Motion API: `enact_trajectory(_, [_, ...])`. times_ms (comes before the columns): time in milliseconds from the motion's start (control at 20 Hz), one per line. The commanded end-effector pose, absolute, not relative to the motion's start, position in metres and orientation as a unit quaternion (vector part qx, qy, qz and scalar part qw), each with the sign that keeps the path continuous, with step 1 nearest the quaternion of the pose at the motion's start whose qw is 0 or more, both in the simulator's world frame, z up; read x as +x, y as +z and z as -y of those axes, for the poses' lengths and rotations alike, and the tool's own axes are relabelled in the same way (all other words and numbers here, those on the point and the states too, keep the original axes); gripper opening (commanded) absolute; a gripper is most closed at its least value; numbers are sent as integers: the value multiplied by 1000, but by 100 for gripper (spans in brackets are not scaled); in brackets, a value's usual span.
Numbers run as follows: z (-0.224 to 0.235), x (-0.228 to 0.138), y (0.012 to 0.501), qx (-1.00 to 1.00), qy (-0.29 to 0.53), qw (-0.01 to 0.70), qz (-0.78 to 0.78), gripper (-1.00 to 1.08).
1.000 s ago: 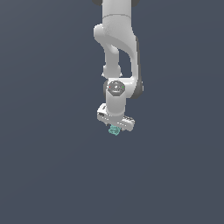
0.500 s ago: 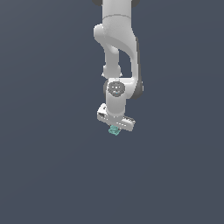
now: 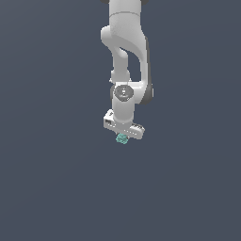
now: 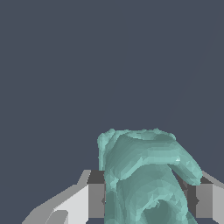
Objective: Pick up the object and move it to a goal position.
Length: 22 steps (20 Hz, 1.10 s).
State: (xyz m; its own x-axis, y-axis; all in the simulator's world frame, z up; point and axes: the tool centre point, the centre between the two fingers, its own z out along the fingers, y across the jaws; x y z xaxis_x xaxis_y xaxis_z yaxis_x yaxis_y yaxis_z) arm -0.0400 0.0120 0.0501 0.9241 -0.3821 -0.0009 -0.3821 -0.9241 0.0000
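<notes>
The object (image 3: 122, 139) is a tiny pale teal lumpy piece sticking out just below the white gripper (image 3: 123, 136) in the exterior view. The white arm hangs down from the top of that view, with the hand tilted slightly. In the wrist view the object (image 4: 144, 175) fills the gap between the two fingers (image 4: 94, 199), which press on it from both sides. The gripper (image 4: 146, 201) is shut on the object. The lower part of the object is visible between the fingers.
A plain dark grey-blue surface (image 3: 56, 188) lies all around, with no other objects or edges in view.
The arm and the held object have shifted very slightly; the grip on the object is unchanged.
</notes>
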Motion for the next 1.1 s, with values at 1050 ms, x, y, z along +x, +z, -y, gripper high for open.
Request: enact_trajectory(1050, [59,-90,190,-981,0,1,-195,-100])
